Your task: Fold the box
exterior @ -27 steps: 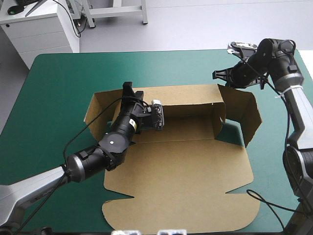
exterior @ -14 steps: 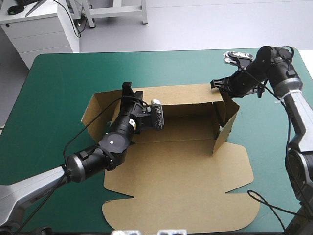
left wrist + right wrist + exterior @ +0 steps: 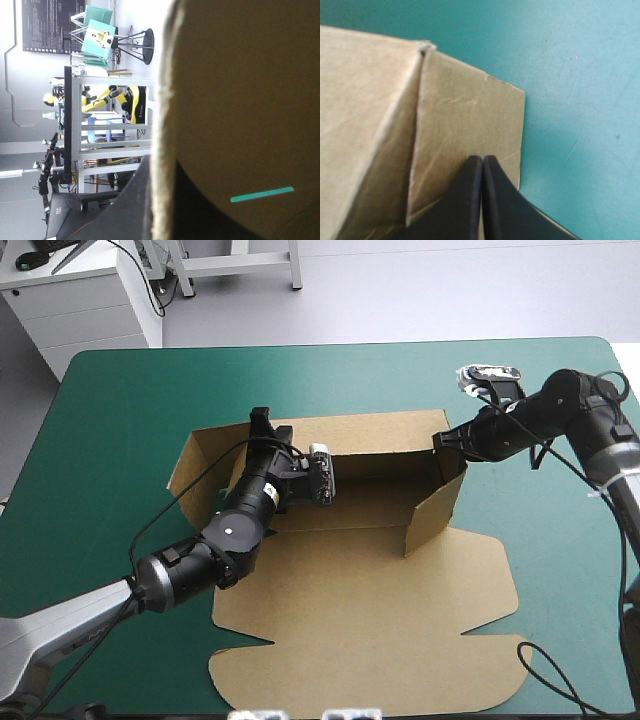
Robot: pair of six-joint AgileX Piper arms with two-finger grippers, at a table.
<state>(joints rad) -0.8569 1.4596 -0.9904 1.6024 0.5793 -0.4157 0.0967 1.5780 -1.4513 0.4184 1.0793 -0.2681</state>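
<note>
Since the earlier frame we saw the right flap (image 3: 435, 508) swung further inward, right gripper (image 3: 482, 160) with fingers together against it, left gripper (image 3: 262, 422) clamped on the back wall (image 3: 370, 433), box (image 3: 350, 508) at mid-table (image 3: 130, 410), lid (image 3: 370, 630) flat.

I see the table (image 3: 330, 365) under its teal-green cover (image 3: 110, 440), smooth and flat, its far corners rounded. Through the right wrist camera I make out faint scratches and one dark speck on it.

Left gripper (image 3: 263, 421) partly hidden by the box (image 3: 370, 620) wall (blurred up close)
</note>
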